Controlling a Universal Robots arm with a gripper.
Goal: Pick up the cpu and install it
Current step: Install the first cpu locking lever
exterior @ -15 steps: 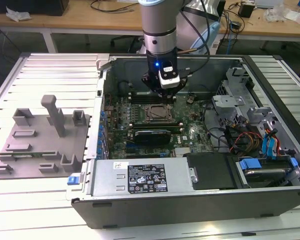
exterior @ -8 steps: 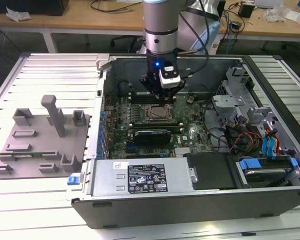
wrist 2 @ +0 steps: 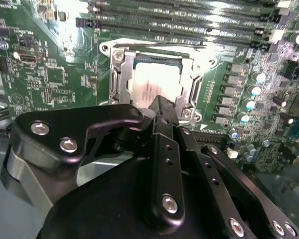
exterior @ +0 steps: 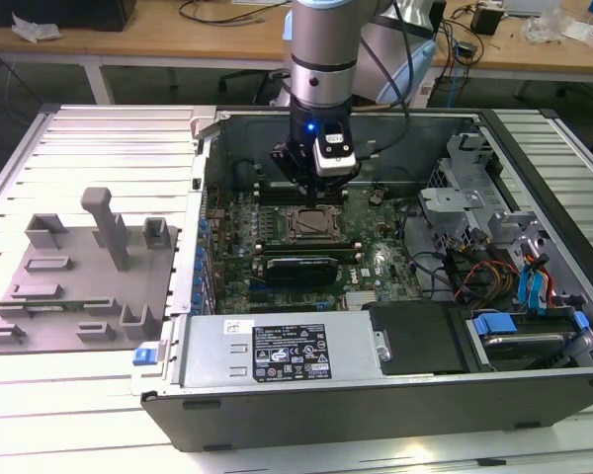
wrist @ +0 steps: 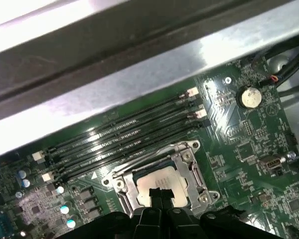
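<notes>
an open computer case lies on a slatted metal table. the cpu sits flat inside the socket frame on the motherboard. the gripper hangs directly above it, fingertips drawn together and holding nothing. memory slots run close beside the frame, leaving little room.
</notes>
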